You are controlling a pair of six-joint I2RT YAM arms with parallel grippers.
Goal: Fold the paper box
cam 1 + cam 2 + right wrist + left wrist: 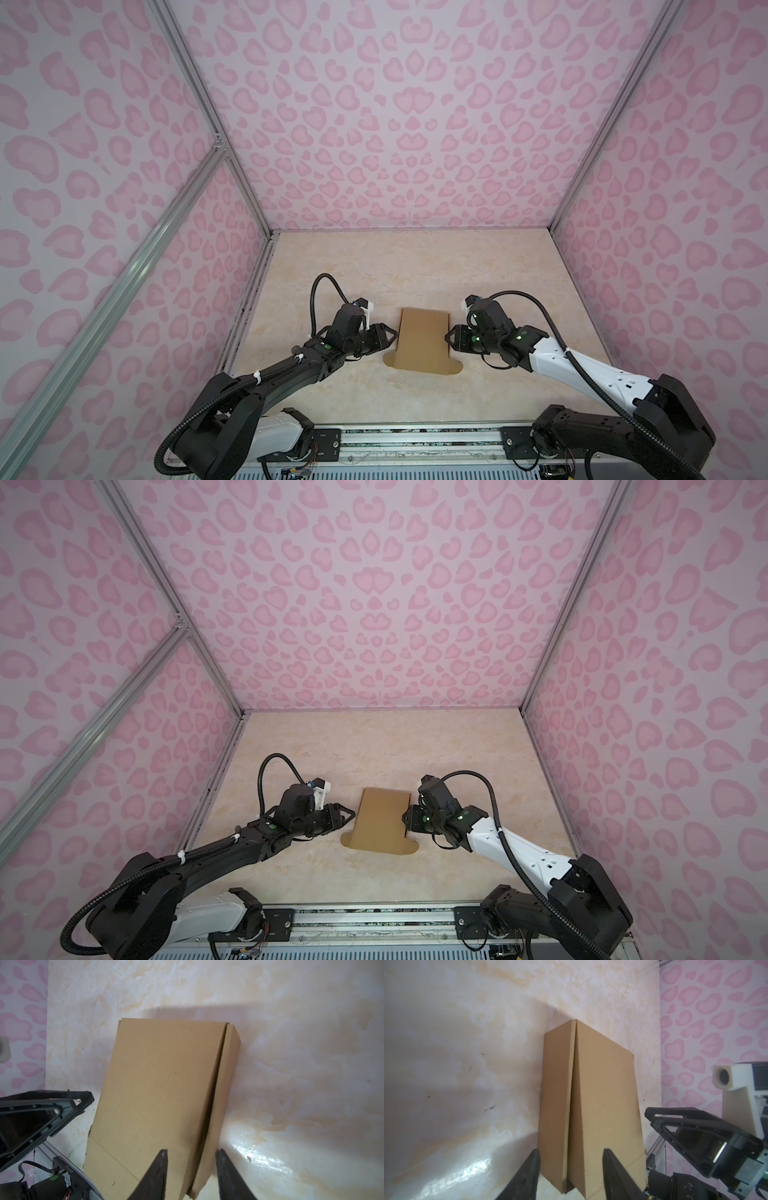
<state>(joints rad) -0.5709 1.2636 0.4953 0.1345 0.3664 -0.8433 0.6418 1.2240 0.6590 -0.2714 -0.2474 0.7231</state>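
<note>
Where its sides fold inward, the brown paper box (422, 345) gapes slightly.

three walls (411, 124) covered in a pale pink leopard-spot print close in the back, left and right edges of the counter (415, 266), a glossy cream marble-look surface. silver aluminium frame bars (195, 83) run up the corners. a metal rail (415, 440) lines the near edge. soft glare (475, 1167) shines on the counter.

A robotics lab test cell: an aluminium-profile frame (201, 89), pink heart-print wall panels (415, 104), a beige marbled tabletop (415, 266), and a left arm (291, 370) and right arm (582, 365) mounted on a rail (415, 440) at the near edge.
</note>
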